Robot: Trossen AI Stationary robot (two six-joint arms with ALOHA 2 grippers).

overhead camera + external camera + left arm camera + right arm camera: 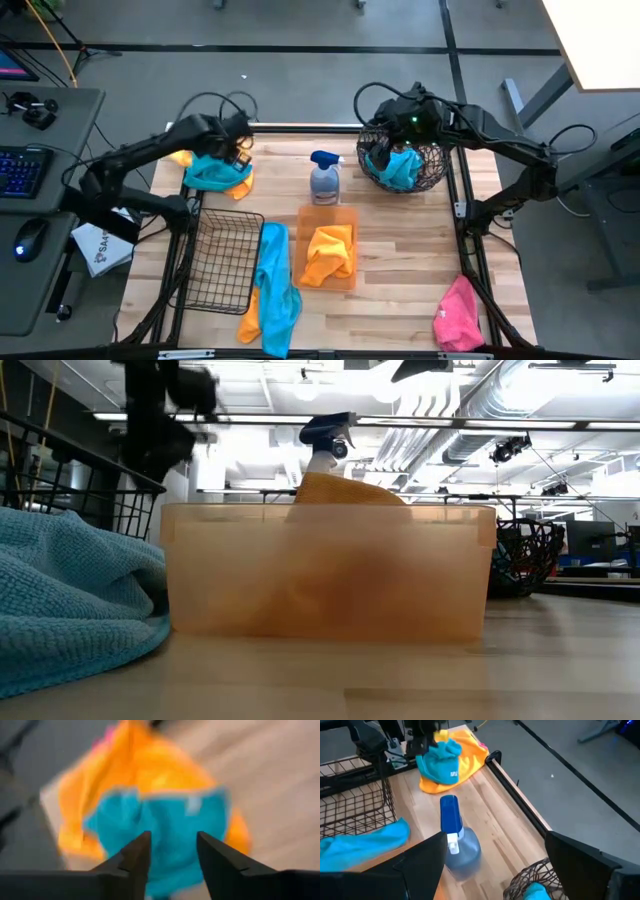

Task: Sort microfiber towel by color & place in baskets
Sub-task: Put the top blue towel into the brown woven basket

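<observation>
Left wrist view — teal towel (165, 827) just beyond left tool (172, 845)

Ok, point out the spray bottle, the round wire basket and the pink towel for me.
spray bottle (325, 184): high view, on its clear body.
round wire basket (432, 175): high view, on its right rim wires.
pink towel (459, 314): high view, middle of the cloth.

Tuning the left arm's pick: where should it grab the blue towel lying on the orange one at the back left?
Pinch the raised fold at the middle of the blue towel, coming straight down. It lies bunched on the orange towel, so a shallow top pinch likely lifts only blue. The left gripper is open above it.
</observation>
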